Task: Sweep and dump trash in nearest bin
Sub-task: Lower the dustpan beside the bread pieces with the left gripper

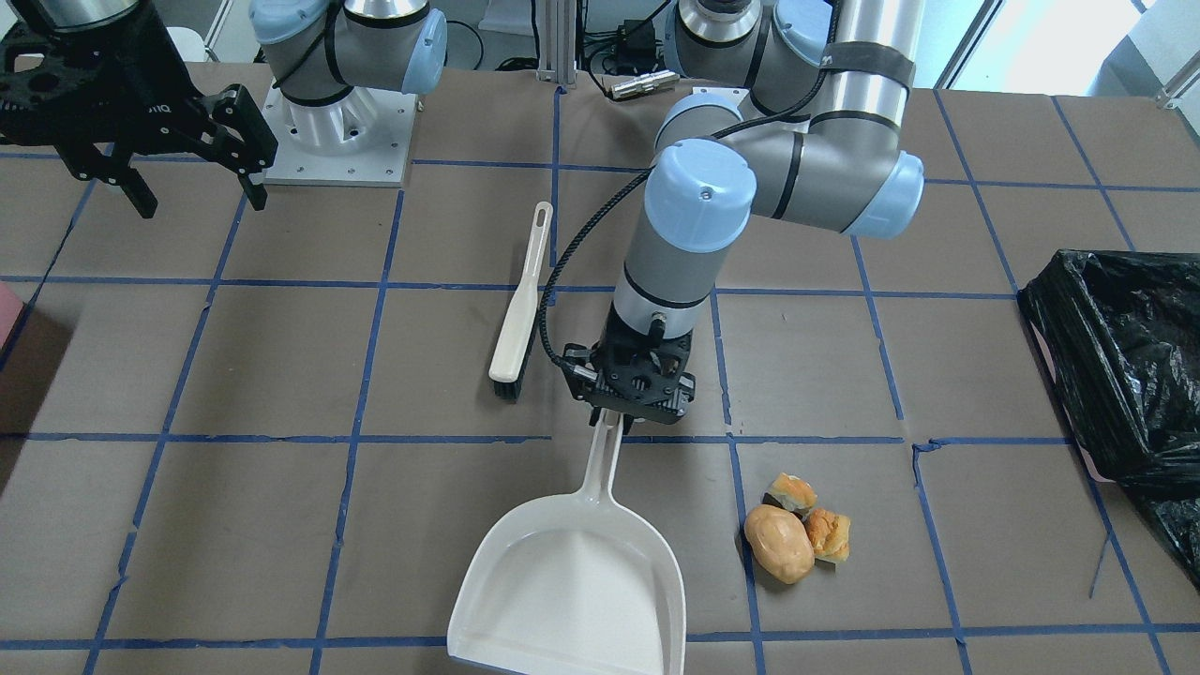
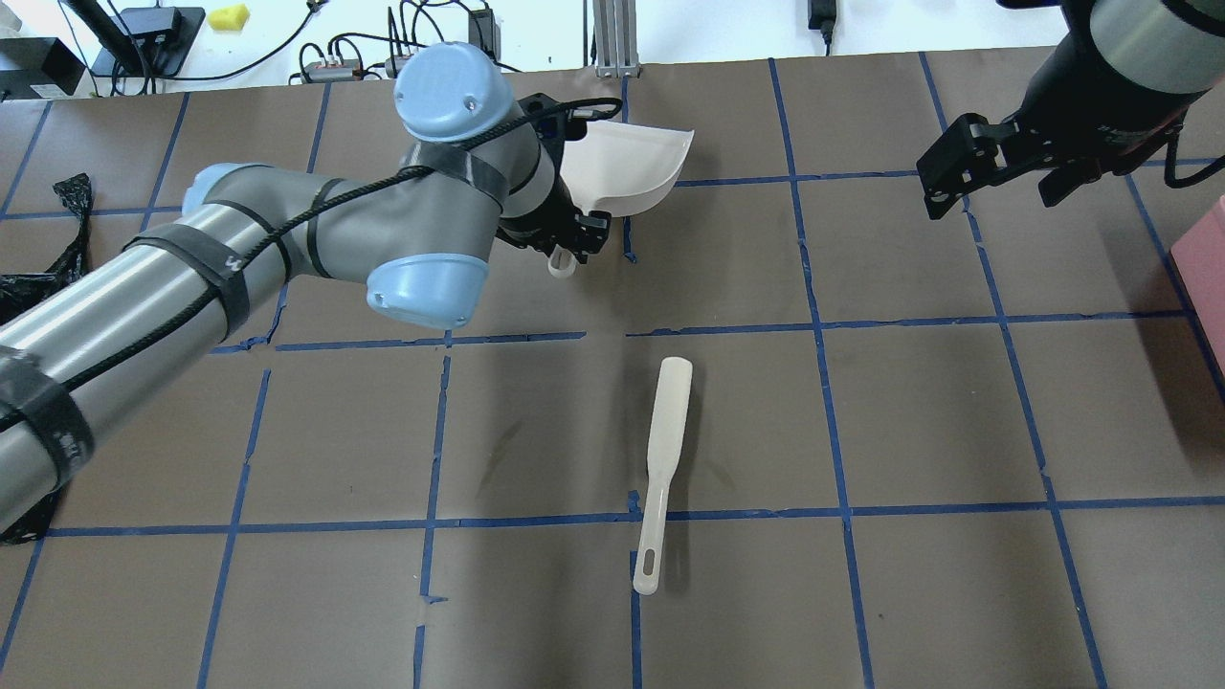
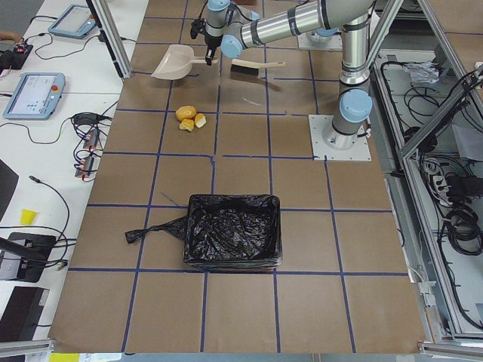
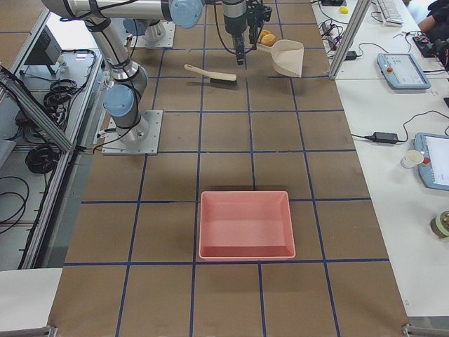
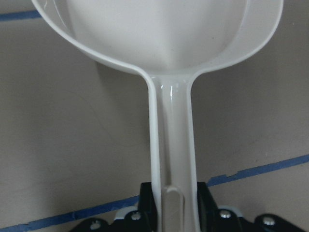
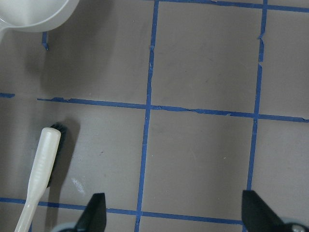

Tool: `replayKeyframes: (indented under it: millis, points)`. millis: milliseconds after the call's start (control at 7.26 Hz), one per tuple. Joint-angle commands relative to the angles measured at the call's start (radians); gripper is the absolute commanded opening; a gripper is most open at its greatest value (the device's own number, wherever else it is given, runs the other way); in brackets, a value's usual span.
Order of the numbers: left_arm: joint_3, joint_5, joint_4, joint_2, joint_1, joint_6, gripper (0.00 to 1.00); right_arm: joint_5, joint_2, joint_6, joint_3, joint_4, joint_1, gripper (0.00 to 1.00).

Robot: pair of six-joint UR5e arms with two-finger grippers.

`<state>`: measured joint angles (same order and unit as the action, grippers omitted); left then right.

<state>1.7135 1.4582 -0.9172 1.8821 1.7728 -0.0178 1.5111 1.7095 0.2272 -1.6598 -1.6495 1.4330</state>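
Trash: a tan potato lump (image 1: pixel 779 544) and two crusty bread bits (image 1: pixel 793 491) (image 1: pixel 829 534); all three touch in one little pile; the pile lies on the table (image 1: pixel 281 525), on the side far from the robot, just to the robot's left of the dustpan (image 1: pixel 572 581)
Dustpan: white; its long way runs straight out from the robot; the handle points back at the robot and the open mouth points away, near the far table edge; its left side faces the trash, not its mouth
Left gripper (image 1: pixel 630 405): clamped on the end of the dustpan handle, one finger on each side
Brush (image 1: pixel 521 300): lies flat, nothing holds it; just right of the dustpan handle and closer to the robot; bristles point away from the robot, the hole end points at it
Right gripper (image 6: pixel 175 212): fingers wide apart, holding nothing; up above the table, off to the right
Bin (image 1: pixel 1116 356): black bag inside; well left of the trash, with bare table between
Pink tub (image 4: pixel 244 195): at the right end of the table, well apart from all of it
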Motion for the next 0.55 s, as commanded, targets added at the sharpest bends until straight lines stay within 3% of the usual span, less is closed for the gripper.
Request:
replayKeyframes:
  millis: [0, 138, 413]
  points:
    - [-0.003, -0.006, -0.176, -0.101, -0.137, -0.251, 0.0, -0.028, 0.007, -0.014, 0.0, 0.028, 0.006, 1.0]
    - [-0.002, -0.018, -0.263, -0.154, -0.217, -0.384, 0.0, -0.095, 0.018, -0.058, -0.003, 0.037, 0.012, 1.0]
    - [0.003, -0.016, -0.372, -0.21, -0.347, -0.687, 0.0, -0.097, 0.024, -0.243, -0.012, 0.042, 0.126, 1.0]
